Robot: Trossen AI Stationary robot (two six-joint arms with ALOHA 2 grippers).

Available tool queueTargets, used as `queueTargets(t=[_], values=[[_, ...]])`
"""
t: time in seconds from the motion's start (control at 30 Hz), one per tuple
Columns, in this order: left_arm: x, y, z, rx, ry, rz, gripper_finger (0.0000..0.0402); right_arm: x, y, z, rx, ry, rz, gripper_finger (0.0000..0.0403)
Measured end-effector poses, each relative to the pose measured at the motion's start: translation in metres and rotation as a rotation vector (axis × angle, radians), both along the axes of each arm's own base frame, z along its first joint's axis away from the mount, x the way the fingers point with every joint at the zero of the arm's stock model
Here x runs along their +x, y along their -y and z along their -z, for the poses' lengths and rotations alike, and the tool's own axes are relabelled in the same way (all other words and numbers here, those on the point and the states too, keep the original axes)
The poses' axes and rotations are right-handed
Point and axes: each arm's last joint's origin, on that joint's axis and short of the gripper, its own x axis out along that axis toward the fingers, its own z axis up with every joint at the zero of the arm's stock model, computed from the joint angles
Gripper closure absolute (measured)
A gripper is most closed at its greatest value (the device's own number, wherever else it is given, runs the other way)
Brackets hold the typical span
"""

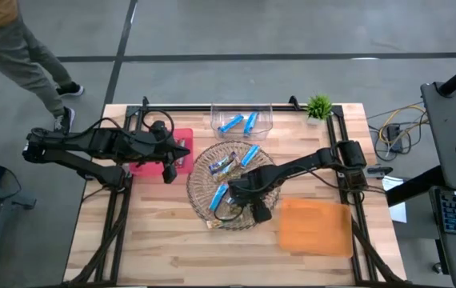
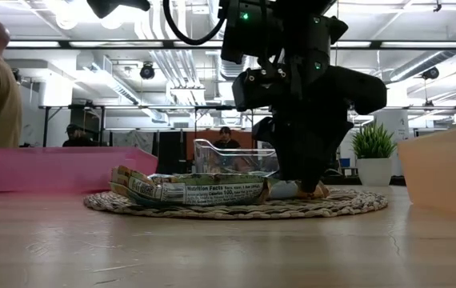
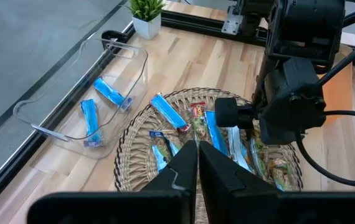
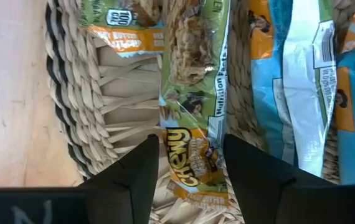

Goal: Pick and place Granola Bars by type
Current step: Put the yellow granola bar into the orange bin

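Several granola bars lie on the round wicker tray (image 1: pixel 192 188): blue ones (image 3: pixel 168 112), a silvery one (image 1: pixel 224 166) and green ones. My right gripper (image 4: pixel 191 146) hangs over the tray's near part, pointing down and open. One finger stands on either long side of a green bar (image 4: pixel 193 168), which lies flat on the wicker. Beside it lie a blue bar (image 4: pixel 296 81) and another green bar (image 4: pixel 127 31). Two blue bars (image 1: pixel 230 123) lie in the clear container (image 1: pixel 264 128) at the far edge. My left gripper (image 3: pixel 197 146) is shut and empty, held high over the pink tray (image 1: pixel 182 138). My right gripper comes from above, its fingers (image 4: pixel 141 171) across the green bar near one end. Whether they touch the bar's sides (image 4: pixel 171 177) I cannot tell. The bar lies flat on the wicker.
An orange tray (image 1: pixel 316 226) sits at the near right and a small potted plant (image 1: pixel 318 106) at the far right corner. Bare wood lies along the near edge. A person (image 1: pixel 12 48) stands on the floor beyond the table's far left.
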Motion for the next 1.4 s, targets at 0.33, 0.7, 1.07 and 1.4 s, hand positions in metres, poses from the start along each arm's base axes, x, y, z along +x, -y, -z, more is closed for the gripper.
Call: queueTargets(t=[0.33, 0.7, 1.07, 1.4], values=[[0.0, 0.0, 0.0, -0.013, 0.004, -0.008, 0.0401, 0.0001, 0.0001, 0.0018, 0.004, 0.007, 0.003, 0.0232], [0.0, 0.0, -0.0001, -0.019, 0.007, -0.012, 0.0401, -0.0019, 0.0003, 0.0061, 0.004, 0.003, 0.008, 0.0232], [0.0001, 0.0, -0.0001, -0.019, 0.007, -0.011, 0.0401, -0.0022, 0.0005, 0.0071, 0.004, 0.004, 0.011, 0.0237], [0.0001, 0.0, -0.0001, -0.019, 0.007, -0.012, 0.0401, -0.0022, 0.0005, 0.0071, 0.006, 0.004, 0.011, 0.0306]])
